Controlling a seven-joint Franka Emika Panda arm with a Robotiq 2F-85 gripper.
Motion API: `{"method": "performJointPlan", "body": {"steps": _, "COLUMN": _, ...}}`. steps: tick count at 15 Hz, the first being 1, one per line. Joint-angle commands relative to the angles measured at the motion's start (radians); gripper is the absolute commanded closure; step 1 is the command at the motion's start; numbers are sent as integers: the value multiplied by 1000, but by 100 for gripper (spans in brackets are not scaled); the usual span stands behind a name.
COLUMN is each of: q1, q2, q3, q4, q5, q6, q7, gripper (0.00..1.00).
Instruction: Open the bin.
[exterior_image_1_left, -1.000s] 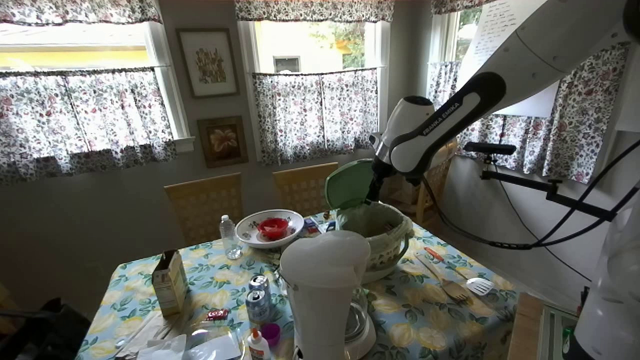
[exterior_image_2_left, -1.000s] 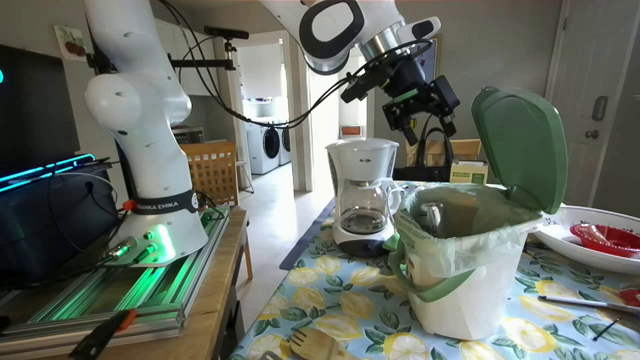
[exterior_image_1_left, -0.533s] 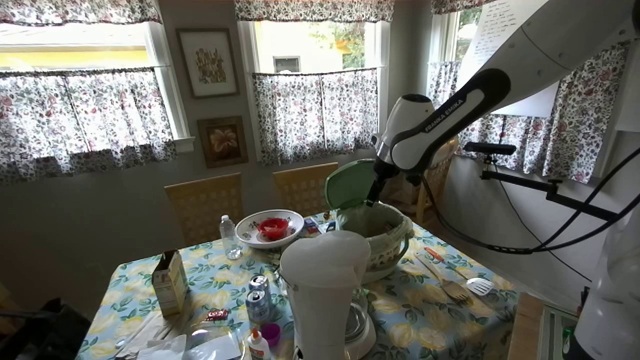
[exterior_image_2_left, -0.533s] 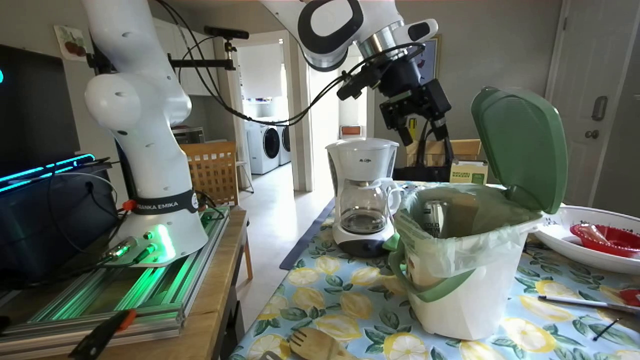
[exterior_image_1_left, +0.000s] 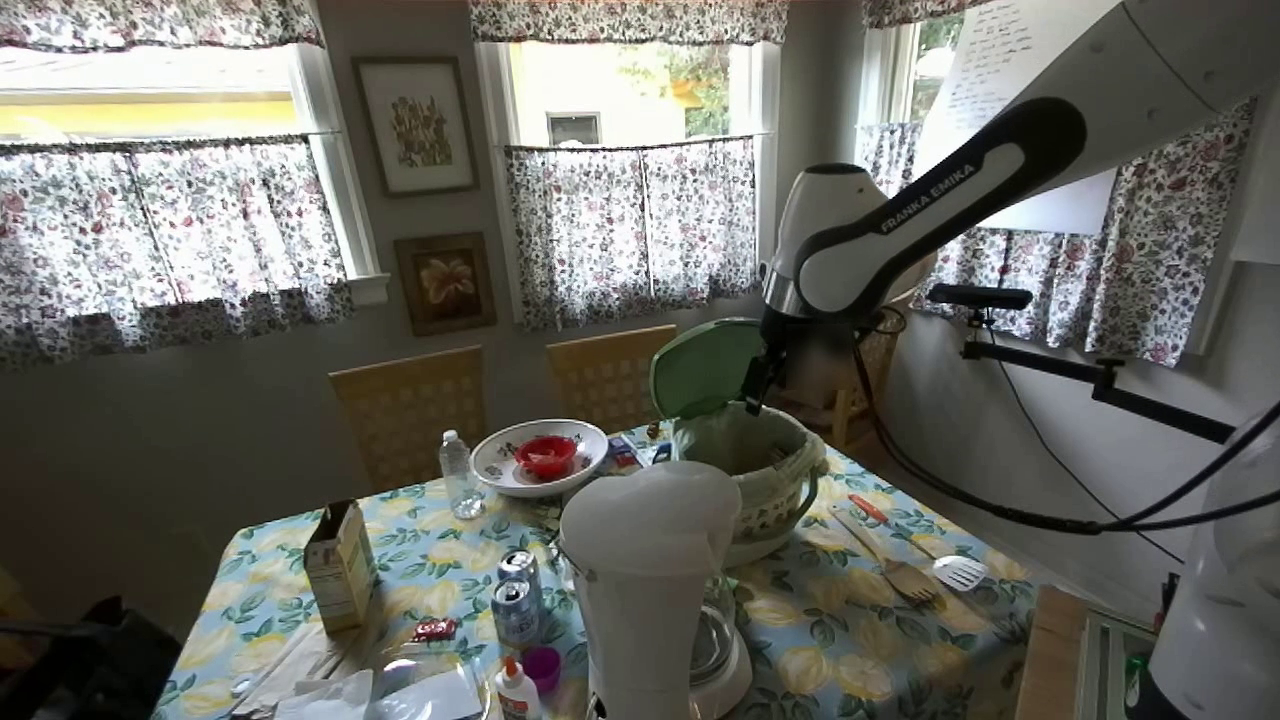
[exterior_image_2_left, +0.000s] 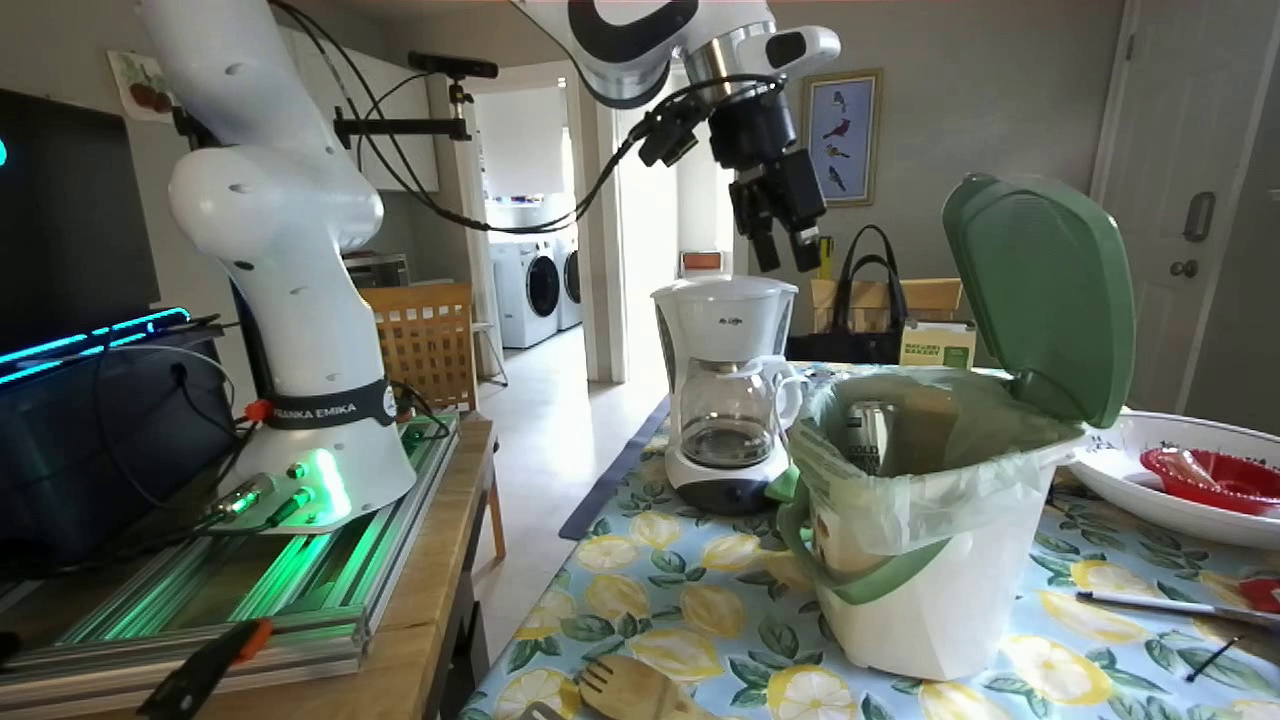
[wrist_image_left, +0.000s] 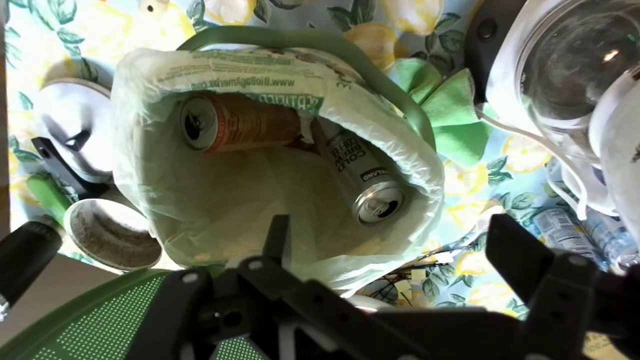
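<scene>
The bin (exterior_image_2_left: 930, 610) is cream-white, lined with a pale green bag, and stands on the table. Its green lid (exterior_image_2_left: 1050, 290) is tilted up and back on its hinge, so the bin stands open; the lid also shows in the other views (exterior_image_1_left: 705, 370) (wrist_image_left: 100, 315). Inside lie an orange can (wrist_image_left: 255, 125) and a silver can (wrist_image_left: 357, 165). My gripper (exterior_image_2_left: 787, 258) hangs above the coffee maker's level, apart from the lid. In the wrist view, the gripper (wrist_image_left: 388, 225) has its fingers wide apart with nothing between them.
A white coffee maker (exterior_image_2_left: 725, 310) stands beside the bin. A white bowl (exterior_image_1_left: 500, 480) holding a red bowl (exterior_image_1_left: 546, 456) is on the bin's lid side. Wooden and white utensils (exterior_image_1_left: 900, 580), drink cans (exterior_image_1_left: 515, 610), a bottle (exterior_image_1_left: 460, 480) and a box (exterior_image_1_left: 340, 570) are on the table.
My gripper has moved away from the lid, back toward the robot's base, and points more steeply down. The silver can inside the bin shifted, then lay still. The lid has not moved.
</scene>
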Motion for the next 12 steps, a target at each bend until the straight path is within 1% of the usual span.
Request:
{"method": "performJointPlan", "body": {"steps": 1, "q1": 7, "q2": -119, "q3": 9, "q4": -88, "q5": 33, "q6": -43, "q7": 21, "gripper": 0}}
{"method": "performJointPlan", "body": {"steps": 4, "q1": 5, "q2": -171, "q3": 6, "q4": -126, "q5": 45, "q6": -64, "q7": 28, "gripper": 0}}
{"method": "performJointPlan", "body": {"steps": 5, "q1": 1, "q2": -103, "q3": 7, "q4": -78, "q5": 20, "q6": -42, "q7": 14, "gripper": 0}}
{"method": "performJointPlan", "body": {"steps": 12, "q1": 0, "q2": -109, "q3": 7, "q4": -85, "q5": 20, "q6": -43, "q7": 14, "gripper": 0}}
